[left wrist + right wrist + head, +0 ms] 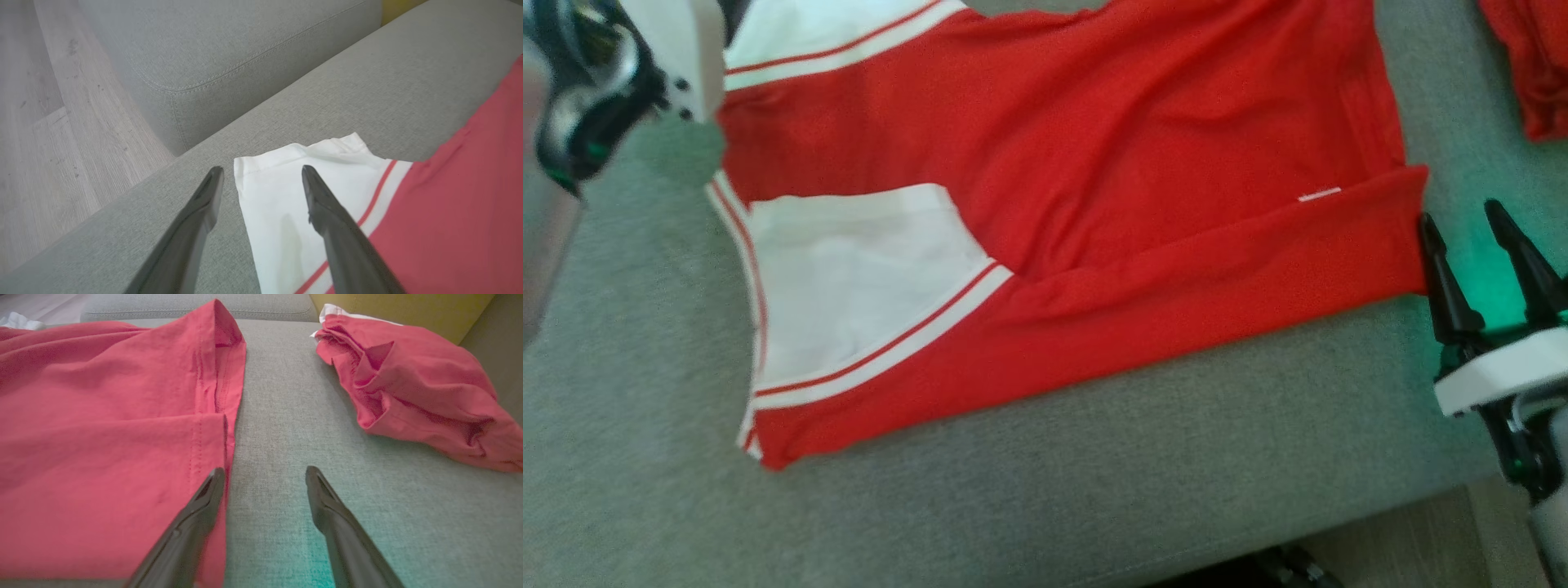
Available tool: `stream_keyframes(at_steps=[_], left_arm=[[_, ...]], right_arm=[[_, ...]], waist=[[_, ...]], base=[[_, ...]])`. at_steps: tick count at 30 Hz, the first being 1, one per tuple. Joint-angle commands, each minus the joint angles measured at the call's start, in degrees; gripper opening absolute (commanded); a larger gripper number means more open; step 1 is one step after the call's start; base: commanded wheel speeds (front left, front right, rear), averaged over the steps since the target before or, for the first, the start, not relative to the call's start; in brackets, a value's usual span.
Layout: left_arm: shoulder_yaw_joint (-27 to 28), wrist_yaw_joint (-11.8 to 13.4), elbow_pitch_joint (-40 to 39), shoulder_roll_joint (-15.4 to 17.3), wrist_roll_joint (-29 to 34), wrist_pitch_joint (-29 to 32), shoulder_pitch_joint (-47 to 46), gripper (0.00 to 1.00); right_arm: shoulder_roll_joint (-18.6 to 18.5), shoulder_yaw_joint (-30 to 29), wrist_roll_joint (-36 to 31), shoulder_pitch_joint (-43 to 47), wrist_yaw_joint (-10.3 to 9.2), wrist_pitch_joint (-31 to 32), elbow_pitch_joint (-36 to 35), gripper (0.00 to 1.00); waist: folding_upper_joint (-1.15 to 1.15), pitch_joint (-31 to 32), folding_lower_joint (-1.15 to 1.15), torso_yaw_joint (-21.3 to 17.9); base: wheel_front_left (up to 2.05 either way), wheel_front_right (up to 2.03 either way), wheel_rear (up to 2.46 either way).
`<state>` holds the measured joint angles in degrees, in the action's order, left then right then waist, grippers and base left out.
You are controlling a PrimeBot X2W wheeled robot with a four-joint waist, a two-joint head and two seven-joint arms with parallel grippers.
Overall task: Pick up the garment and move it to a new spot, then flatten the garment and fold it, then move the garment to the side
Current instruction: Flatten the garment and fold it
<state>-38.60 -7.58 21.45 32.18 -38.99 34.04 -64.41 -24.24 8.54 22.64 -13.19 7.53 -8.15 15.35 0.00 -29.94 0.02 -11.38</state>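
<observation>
Red garment (1135, 147) on sofa (1094, 482); left wrist view adds wood floor (41, 143); left fingers (198, 228) and right fingers (333, 522) apart.

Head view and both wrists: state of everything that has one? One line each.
garment: laid out on the sofa seat, mostly flat, near edge looks folded over, not held
second red garment: crumpled heap, off to the side
left gripper: open, empty, fingers either side of the white sleeve edge
right gripper: open, empty, one finger at the garment's hem, the other over bare seat
</observation>
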Motion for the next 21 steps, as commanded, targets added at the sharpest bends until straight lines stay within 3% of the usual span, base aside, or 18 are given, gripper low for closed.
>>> stream_keyframes(at_steps=[1, 14, 21], left_arm=[[1.6, 0.1, -0.4, 3.0, -0.4, 0.2, -3.5, 1.0], [-5.9, 0.1, 9.4, 6.7, 2.5, -2.6, -11.1, 1.0], [-7.9, 0.1, 12.8, 6.5, 1.4, -5.0, -13.3, 1.0]], right_arm=[[-1.0, 0.8, 0.1, -0.2, -0.04, -0.9, -0.9, 1.0], [-0.5, 4.6, 1.4, -4.0, -0.04, -3.5, 3.1, 1.0], [-0.7, 5.9, 2.1, -5.2, -0.04, -4.6, 4.9, 1.0]], waist=[[0.0, -1.9, -0.02, -1.9], [0.0, -5.9, -0.02, -5.8], [0.0, -6.8, -0.02, -6.8]], base=[[0.0, 0.0, 0.0], [0.0, 0.0, 0.0], [0.0, 0.0, 0.0]])
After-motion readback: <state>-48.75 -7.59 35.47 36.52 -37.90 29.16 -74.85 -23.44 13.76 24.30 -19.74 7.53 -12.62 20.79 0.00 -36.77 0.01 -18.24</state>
